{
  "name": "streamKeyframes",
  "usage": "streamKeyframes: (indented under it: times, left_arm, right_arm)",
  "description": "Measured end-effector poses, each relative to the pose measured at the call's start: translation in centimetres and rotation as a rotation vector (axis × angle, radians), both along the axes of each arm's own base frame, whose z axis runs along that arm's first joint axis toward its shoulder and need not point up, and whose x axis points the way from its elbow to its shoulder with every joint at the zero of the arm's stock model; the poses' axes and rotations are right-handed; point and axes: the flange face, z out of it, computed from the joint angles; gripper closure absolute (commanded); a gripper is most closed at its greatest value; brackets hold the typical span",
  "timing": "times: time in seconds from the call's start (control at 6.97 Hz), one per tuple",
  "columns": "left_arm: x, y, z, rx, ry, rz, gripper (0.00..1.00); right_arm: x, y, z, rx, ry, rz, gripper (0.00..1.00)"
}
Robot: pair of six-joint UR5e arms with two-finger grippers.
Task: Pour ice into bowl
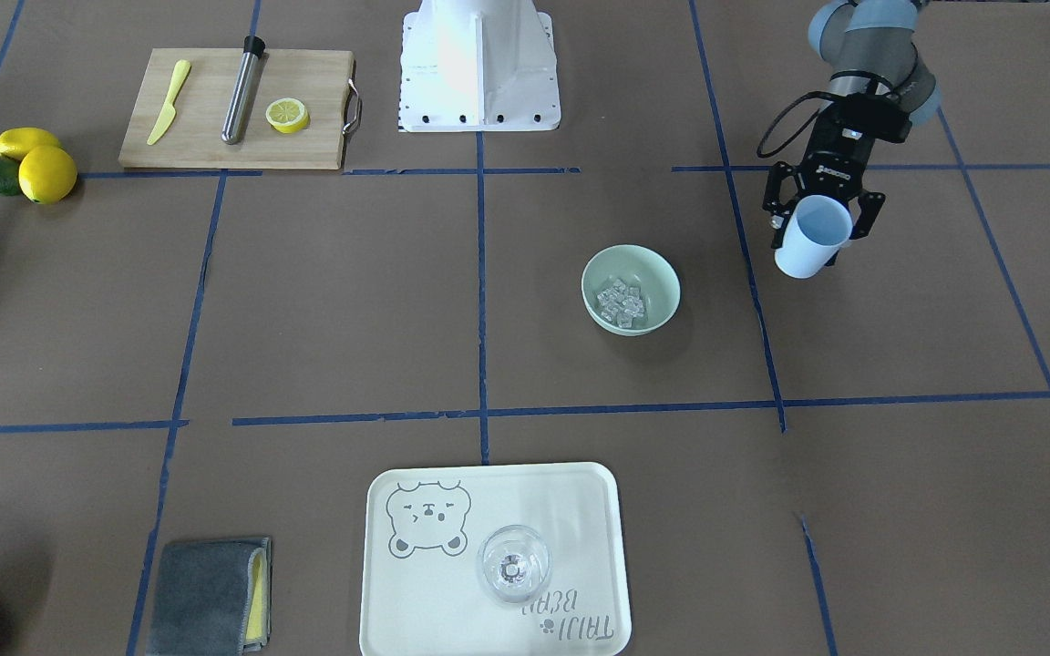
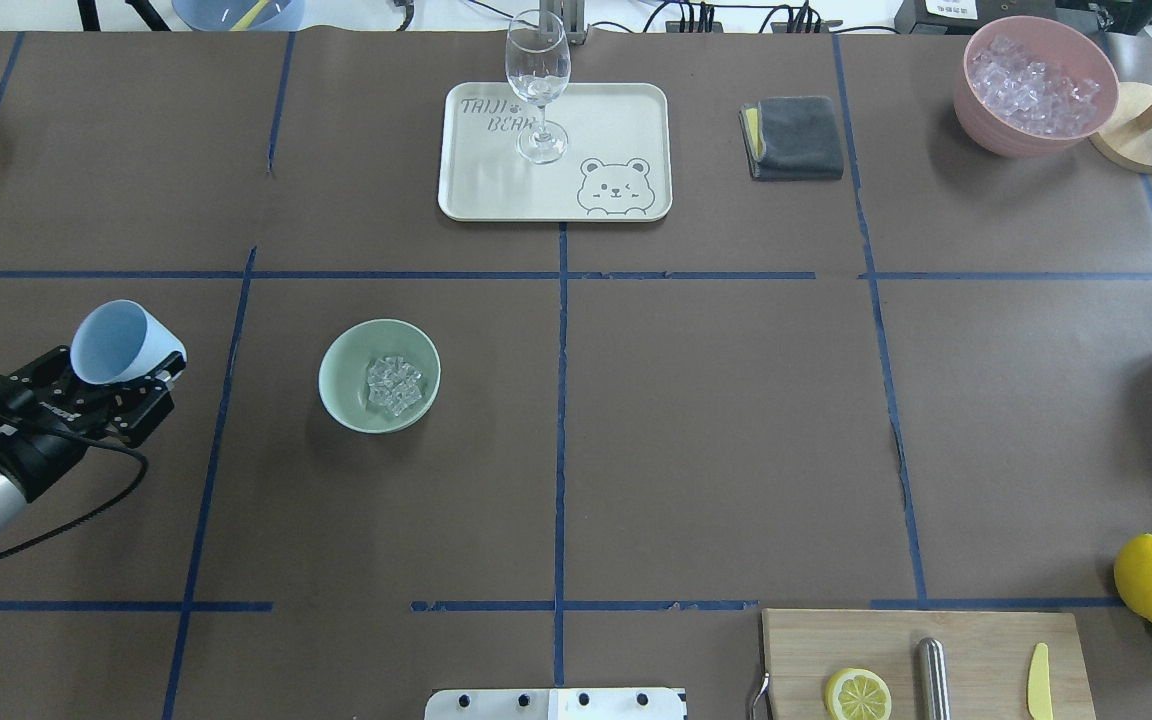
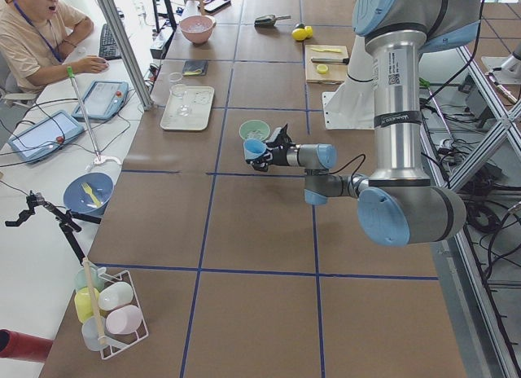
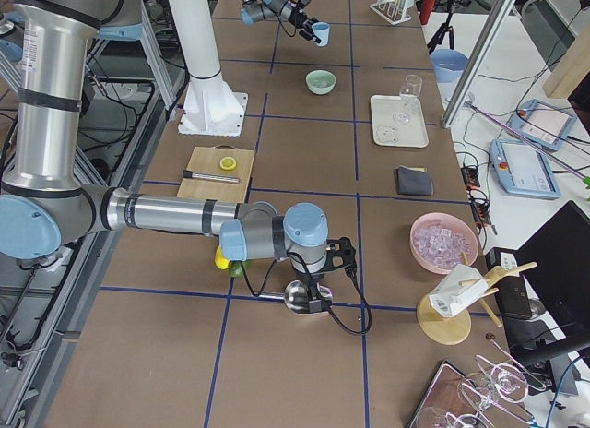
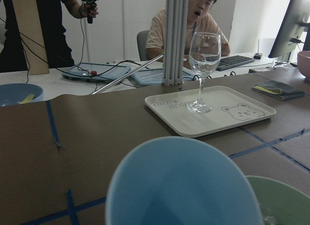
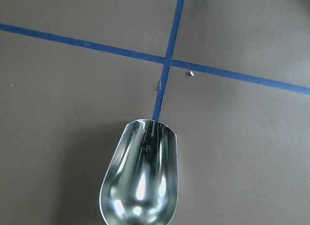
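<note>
Closest to the lens, in the left wrist view, is the rim of the light blue cup (image 5: 184, 186), and what shows of its inside looks empty. Your left gripper (image 1: 818, 228) is clamped on that cup, a finger on either side, and holds it clear of the table.

The ice (image 2: 394, 385) sits as a small heap of clear cubes in the bottom of the mint-green bowl (image 2: 341, 350), so I'd judge the pour done.

The bowl lies toward the table's middle from the cup, on the robot's right of it and near, but not under it. The cup's long axis is tipped, with the mouth up and leaning away from the bowl and the base toward it. Nothing more would fall in from this pose (and nothing seems left to fall). The left arm is by far the nearer one.

The right gripper (image 4: 316, 279) is well apart at the far end of the table. A metal scoop (image 6: 140, 181) shows under its camera, but you can't tell from these views how its fingers stand.
</note>
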Motion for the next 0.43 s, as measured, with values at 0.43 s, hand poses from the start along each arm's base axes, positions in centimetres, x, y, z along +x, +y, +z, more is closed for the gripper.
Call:
streamKeyframes:
  times: [0.43]
  left_arm:
    - [-2.3, -0.8, 7.9, -0.101, -0.066, -0.114, 1.0]
  right_arm:
    - [0.0, 0.0, -0.1, 0.002, 0.0, 0.001, 0.0]
